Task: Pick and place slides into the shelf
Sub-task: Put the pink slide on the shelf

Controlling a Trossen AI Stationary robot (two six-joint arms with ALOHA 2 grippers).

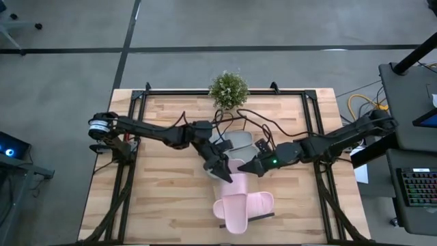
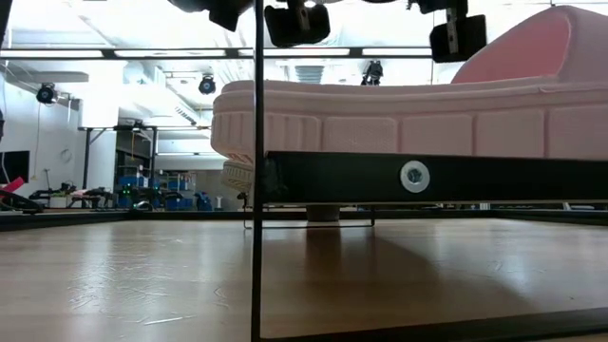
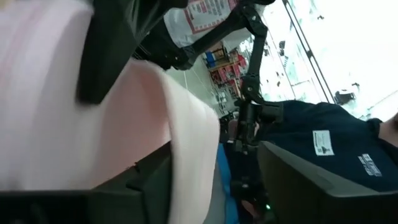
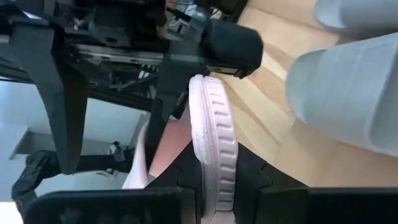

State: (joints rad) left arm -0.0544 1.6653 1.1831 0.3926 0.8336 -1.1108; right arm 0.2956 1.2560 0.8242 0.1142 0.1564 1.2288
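- Step in hand, as I judge it: the second pink slide (image 1: 235, 168) is mid-transfer, held by the right arm over the middle of the table, just behind the shelf (image 1: 220, 225).
- Right gripper (image 1: 244, 171): clenched on the slide's ribbed sole edge; the right wrist view shows that pink edge (image 4: 214, 143) pinched between its fingers.
- Left gripper (image 1: 225, 176): at the same slide from the other side; the left wrist view shows pink strap or sole against a dark finger (image 3: 109, 37). Letting go of it, by my reading.
- One pink slide (image 1: 244, 207) already lies on the shelf at the table's front edge; in the low view it sits flat on the black-edged board (image 2: 427, 177).
- Two grey slides (image 1: 240, 142) rest on the tabletop just behind the grippers, not yet moved.
- Orientation: the held slide is mostly in plain view from above; in the right wrist view it stands on edge. Toe direction: cannot tell.
- Next move calls for: the slide laid sole-down beside the placed one, clear of the wire rims.
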